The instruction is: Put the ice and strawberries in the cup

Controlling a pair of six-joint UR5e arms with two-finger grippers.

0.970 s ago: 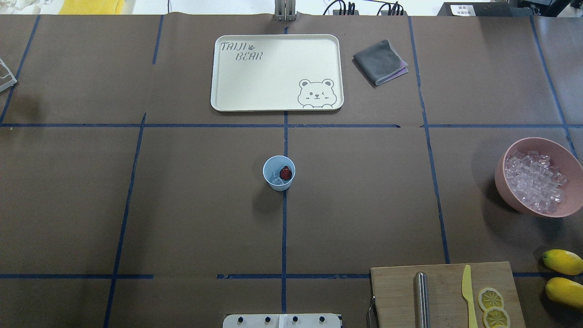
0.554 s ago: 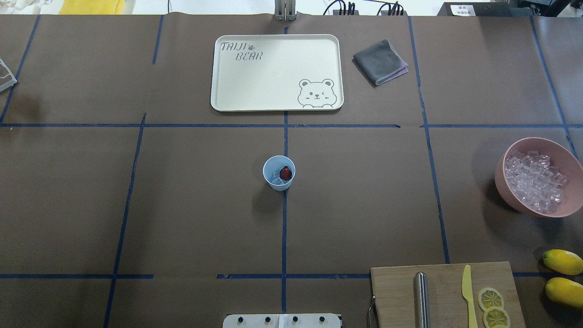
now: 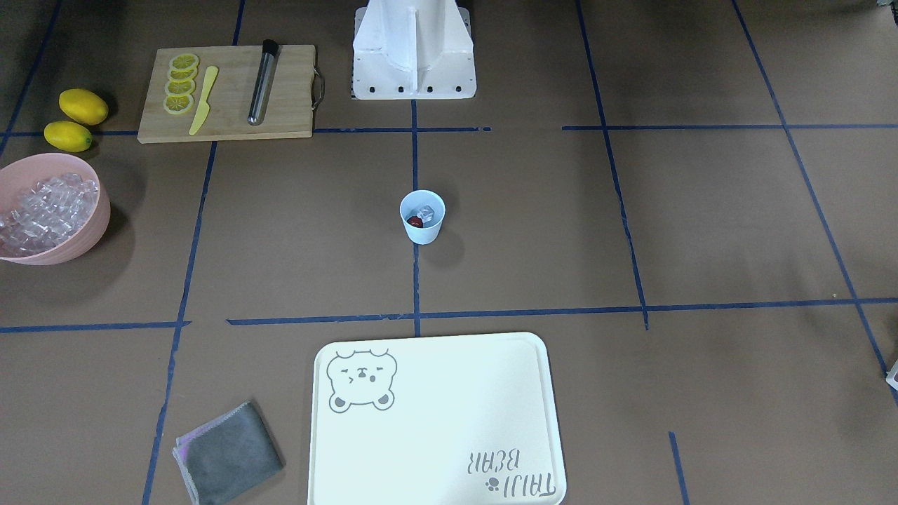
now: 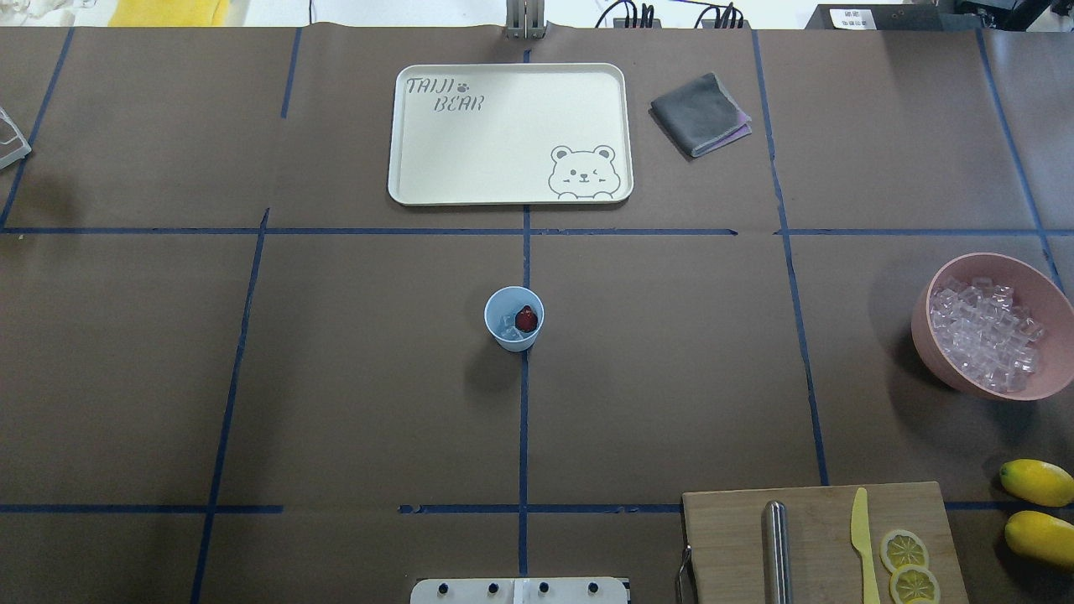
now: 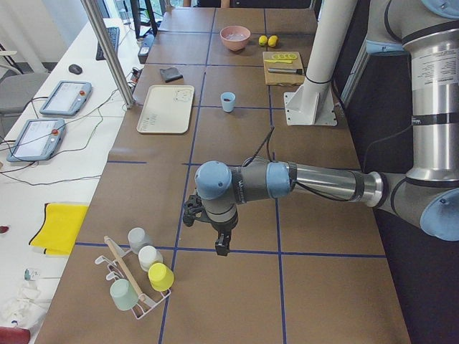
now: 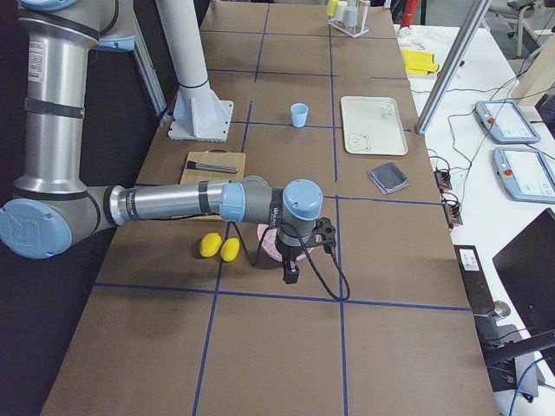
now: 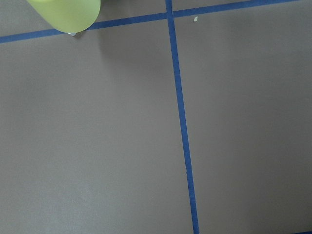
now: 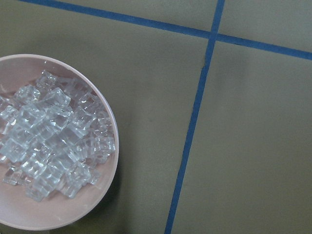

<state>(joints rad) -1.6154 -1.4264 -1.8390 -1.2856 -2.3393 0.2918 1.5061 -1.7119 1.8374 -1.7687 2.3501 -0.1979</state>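
The brown table (image 4: pixel 336 377), marked with blue tape lines, fills both the overhead and front views, and neither arm reaches into either of them. The left arm (image 5: pixel 315 183) shows only from the side, its left gripper (image 5: pixel 222 247) pointing down near a rack of cups at the table's far left end; whether its jaws are apart or together cannot be told from there. The right arm (image 6: pixel 173 201) also shows only from the side, and its right gripper (image 6: pixel 290 273) hangs beside the pink bowl (image 4: pixel 933 356), hiding most of it in that view; its jaws are equally unreadable. The cream tray (image 4: pixel 503 143) lies bare, and the cutting board (image 4: pixel 730 537) is cut off by the overhead frame's lower edge. In the right wrist view the bowl's heap of cubes (image 8: pixel 48 141) sits at lower left, clipped by the frame. The cup (image 4: pixel 513 342) stands upright on the centre tape line — well apart from both grippers. Inside it lie ice (image 3: pixel 426 212), hard to make out against the pale wall, and the strawberry (image 4: pixel 526 319) — touching the cubes.
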